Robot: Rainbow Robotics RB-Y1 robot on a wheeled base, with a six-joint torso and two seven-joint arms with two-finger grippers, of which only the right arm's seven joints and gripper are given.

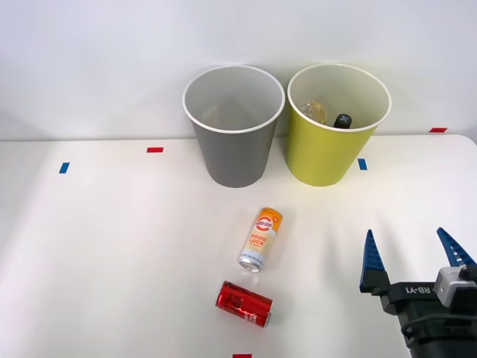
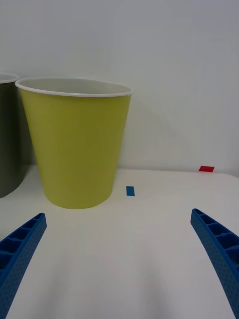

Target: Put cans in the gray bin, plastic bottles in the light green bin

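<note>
The right hand [image 1: 412,257] is seen low at the right of the front view, fingers spread wide apart, nothing held between them. In the wrist view the two blue fingers [image 2: 20,249] are set at the corners with bare counter [image 2: 124,259] between them, and the hand is pointed toward the light green bin [image 2: 77,144], not toward any can.

Both cans are lying on their sides on the counter, off to the hand's left. The orange-and-white can [image 1: 261,239] is the nearer one to the bins; its long axis is run nearly front-to-back, tilted a little, orange end toward the bins, silver end toward the robot. The red can [image 1: 244,303] is placed closer to the robot, just apart from the first, its long axis set mostly crosswise with a slight slant.

The gray bin [image 1: 234,127] is stood upright behind the cans, and appears empty. The light green bin is beside it on the right, close but contact cannot be told; a black bottle cap [image 1: 342,120] and a clear bottle [image 1: 314,112] are seen inside.

Judged from this, the bottles are done and the cans remain. A leftward shift is needed, with the fingers closed across a can's short width.
</note>
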